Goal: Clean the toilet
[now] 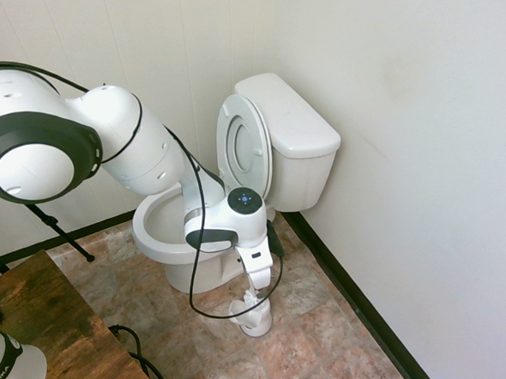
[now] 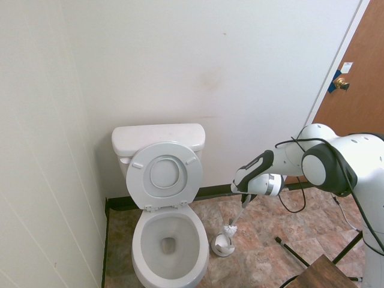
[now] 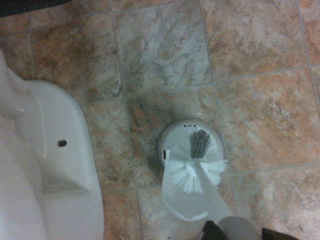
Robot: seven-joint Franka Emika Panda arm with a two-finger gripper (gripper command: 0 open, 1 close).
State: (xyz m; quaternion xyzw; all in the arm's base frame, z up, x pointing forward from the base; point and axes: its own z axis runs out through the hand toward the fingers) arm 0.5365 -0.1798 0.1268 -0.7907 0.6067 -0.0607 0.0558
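Observation:
The white toilet (image 2: 144, 231) stands against the wall with its lid and seat (image 2: 165, 174) raised and the oval bowl (image 1: 150, 226) open. My gripper (image 2: 244, 197) hangs over the floor beside the bowl, on the side away from the corner. It is shut on the thin white handle of a toilet brush (image 2: 238, 213). The brush points down and its bristled head (image 3: 195, 167) sits just over the small white holder (image 3: 179, 200) on the tiles. In the first exterior view the gripper (image 1: 259, 283) is low, right above the holder (image 1: 256, 320).
The toilet's foot (image 3: 55, 150) is close to the holder. A wooden table corner (image 1: 47, 323) stands near the bowl's front. A black baseboard (image 1: 358, 303) runs along the wall, and a brown door (image 2: 354, 84) is behind the arm.

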